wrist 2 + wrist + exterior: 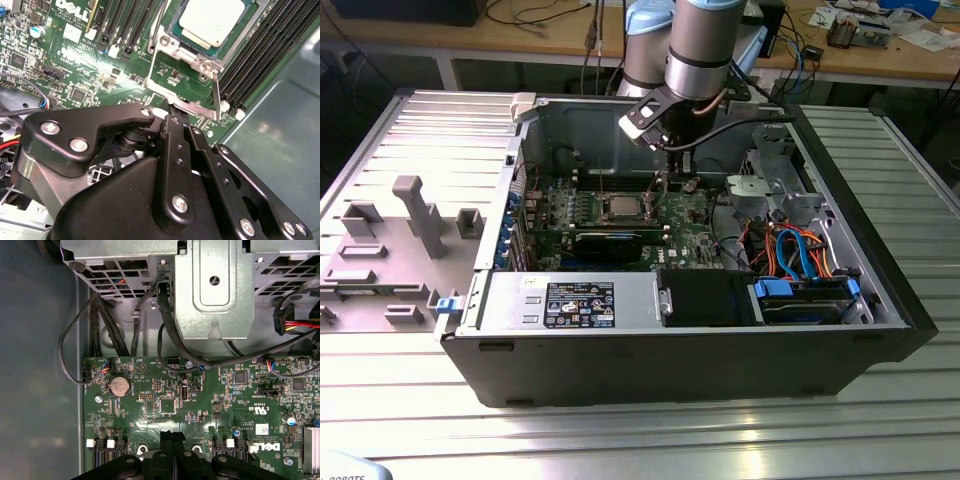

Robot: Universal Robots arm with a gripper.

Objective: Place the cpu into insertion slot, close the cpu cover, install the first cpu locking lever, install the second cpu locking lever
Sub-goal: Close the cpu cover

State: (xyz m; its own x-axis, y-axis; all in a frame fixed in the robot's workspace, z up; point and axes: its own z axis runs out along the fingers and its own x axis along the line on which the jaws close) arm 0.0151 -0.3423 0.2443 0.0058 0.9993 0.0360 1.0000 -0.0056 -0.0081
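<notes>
The cpu lies flat in the insertion slot on the green motherboard, its silvery top showing; the exterior view has it mid-board. The cpu cover, a thin silver frame, stands tilted up off the slot beside the chip, with green board showing through its opening. My gripper is shut, its black fingertips pressed together right at the cover's near edge. They do not pinch the frame; I cannot tell whether they touch it. The gripper hangs inside the open case, at the exterior view's right of the cpu.
Long black memory slots run beside the socket. A black card stands in front of it. A metal drive cage with black cables sits beyond the board edge. The case walls box everything in.
</notes>
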